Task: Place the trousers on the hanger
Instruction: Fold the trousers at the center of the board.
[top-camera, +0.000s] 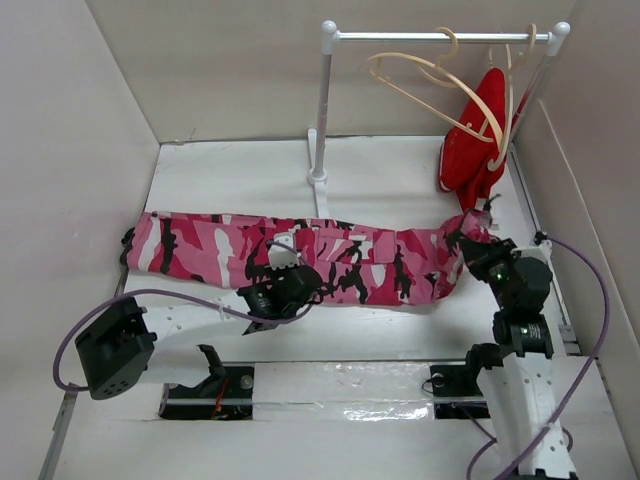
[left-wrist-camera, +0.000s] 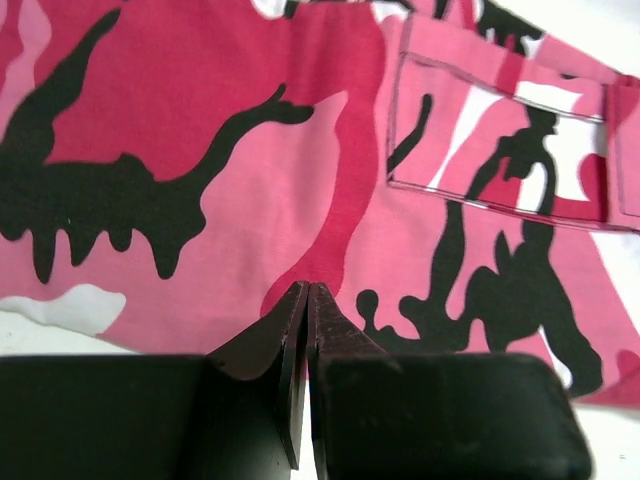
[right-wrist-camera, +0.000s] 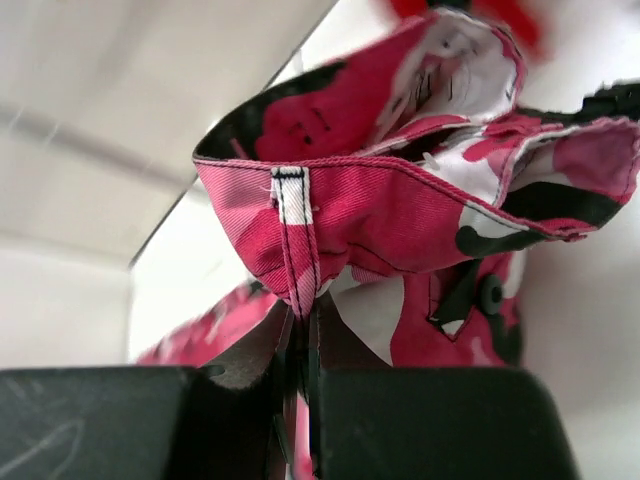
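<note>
The camouflage trousers (top-camera: 350, 255) lie stretched across the table from left to right. My right gripper (top-camera: 478, 234) is shut on their waistband at the right end. In the right wrist view its jaws (right-wrist-camera: 305, 315) pinch the waistband (right-wrist-camera: 400, 210) at a white belt loop and hold it lifted. My left gripper (top-camera: 280, 268) sits over the middle of the trousers. In the left wrist view it (left-wrist-camera: 307, 292) is shut with nothing seen between the fingers, and the print (left-wrist-camera: 250, 150) lies flat just beyond the tips. The empty pale wooden hanger (top-camera: 420, 85) hangs on the rail at the back.
A white rack (top-camera: 322, 110) stands at the back centre, its rail running right. A second hanger bearing a red garment (top-camera: 480, 150) hangs at the rail's right end, close above my right gripper. Walls close in on the left, back and right.
</note>
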